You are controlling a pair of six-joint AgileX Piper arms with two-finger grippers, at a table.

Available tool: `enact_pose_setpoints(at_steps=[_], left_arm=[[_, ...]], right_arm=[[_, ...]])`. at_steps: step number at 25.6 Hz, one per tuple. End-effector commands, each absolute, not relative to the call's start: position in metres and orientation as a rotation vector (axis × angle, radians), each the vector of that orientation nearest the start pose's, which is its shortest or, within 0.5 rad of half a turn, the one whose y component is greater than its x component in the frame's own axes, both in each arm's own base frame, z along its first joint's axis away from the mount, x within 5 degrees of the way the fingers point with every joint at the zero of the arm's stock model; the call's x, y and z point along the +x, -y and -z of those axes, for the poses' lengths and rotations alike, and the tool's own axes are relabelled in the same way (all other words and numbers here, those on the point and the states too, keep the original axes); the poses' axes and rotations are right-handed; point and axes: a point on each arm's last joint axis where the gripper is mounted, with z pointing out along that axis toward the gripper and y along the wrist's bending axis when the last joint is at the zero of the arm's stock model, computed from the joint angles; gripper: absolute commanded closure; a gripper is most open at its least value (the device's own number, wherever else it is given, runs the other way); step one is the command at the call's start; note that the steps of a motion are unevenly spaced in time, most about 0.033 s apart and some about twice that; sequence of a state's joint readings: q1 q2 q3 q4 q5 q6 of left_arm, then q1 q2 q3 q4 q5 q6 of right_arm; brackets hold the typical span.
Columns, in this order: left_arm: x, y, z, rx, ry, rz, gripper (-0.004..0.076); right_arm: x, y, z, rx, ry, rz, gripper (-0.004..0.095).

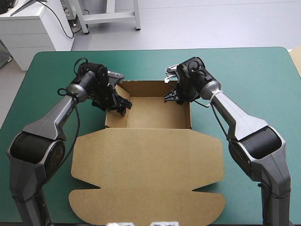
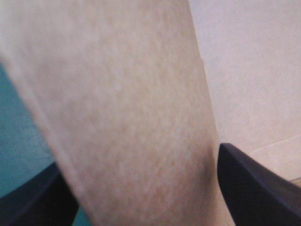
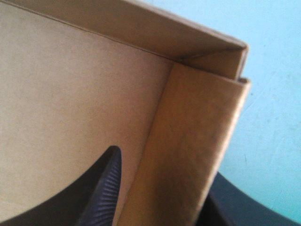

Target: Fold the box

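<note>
The brown box [image 1: 157,113] stands as an open tray mid-table, with its walls raised and its lid [image 1: 146,165] flat toward the near edge. My left gripper [image 1: 123,104] is at the tray's left wall. In the left wrist view that wall [image 2: 122,117] fills the space between the fingers [image 2: 254,188], which stand apart on either side of it. My right gripper [image 1: 172,97] is at the right wall near the far corner. There one finger [image 3: 101,197] is inside the tray and the other outside, not closed on the folded wall [image 3: 188,155].
Teal-green cover [image 1: 249,80] lies bare around the box on the far, left and right sides. The lid's rounded flap [image 1: 146,207] reaches close to the near table edge. A sliver of more board [image 1: 296,56] shows at the table's right edge.
</note>
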State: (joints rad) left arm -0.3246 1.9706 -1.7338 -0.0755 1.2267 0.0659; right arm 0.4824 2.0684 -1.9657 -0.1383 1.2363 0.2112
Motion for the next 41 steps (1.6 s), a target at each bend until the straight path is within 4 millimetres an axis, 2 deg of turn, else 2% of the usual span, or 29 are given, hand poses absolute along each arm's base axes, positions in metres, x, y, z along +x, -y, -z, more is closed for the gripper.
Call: enact_pose_setpoints(at_steps=[1,7,13,16,22,23,24,26,30,31,34,35,36,39,41], left_arm=[[0.384,0.138,-0.309,0.559,-2.817,0.146,0.0139],[0.385,0.138,-0.345,0.533,-2.698,0.157,0.0139],[0.380,0.135,-0.380,0.435,-2.609,0.178,0.0143],[0.371,0.132,-0.394,0.407,-2.575,0.191,0.0178],[0.345,0.119,-0.433,0.406,-2.470,0.140,0.0374],[0.335,0.113,-0.445,0.398,-2.432,0.113,0.0436],[0.330,0.110,-0.451,0.393,-2.414,0.098,0.0465],[0.300,0.096,-0.479,0.373,-2.332,0.067,0.0567],[0.269,0.086,-0.494,0.370,-2.288,0.072,0.0659],[0.251,0.081,-0.497,0.393,-2.271,0.084,0.0715],[0.221,0.070,-0.499,0.414,-2.213,0.073,0.0731],[0.209,0.066,-0.495,0.409,-2.173,0.076,0.0731],[0.205,0.065,-0.490,0.409,-2.164,0.077,0.0731],[0.189,0.063,-0.478,0.410,-2.147,0.132,0.0731],[0.180,0.061,-0.462,0.412,-2.153,0.144,0.0731]], right_arm=[[0.394,-0.190,-0.326,-0.399,-2.669,0.017,0.0511],[0.390,-0.184,-0.342,-0.405,-2.618,0.047,0.0511],[0.379,-0.172,-0.375,-0.397,-2.522,0.105,0.0511],[0.370,-0.167,-0.390,-0.385,-2.488,0.087,0.0511],[0.343,-0.162,-0.426,-0.373,-2.428,-0.056,0.0550],[0.336,-0.159,-0.434,-0.377,-2.408,-0.078,0.0563],[0.335,-0.158,-0.436,-0.375,-2.402,-0.075,0.0562],[0.328,-0.151,-0.447,-0.365,-2.366,-0.041,0.0558],[0.326,-0.150,-0.445,-0.353,-2.377,-0.040,0.0558],[0.330,-0.151,-0.437,-0.360,-2.399,-0.013,0.0558],[0.338,-0.150,-0.416,-0.340,-2.468,0.011,0.0558],[0.344,-0.149,-0.404,-0.297,-2.511,-0.004,0.0558],[0.347,-0.150,-0.397,-0.283,-2.536,-0.018,0.0558],[0.352,-0.156,-0.385,-0.276,-2.590,-0.093,0.0558],[0.355,-0.160,-0.378,-0.277,-2.615,-0.124,0.0558]])
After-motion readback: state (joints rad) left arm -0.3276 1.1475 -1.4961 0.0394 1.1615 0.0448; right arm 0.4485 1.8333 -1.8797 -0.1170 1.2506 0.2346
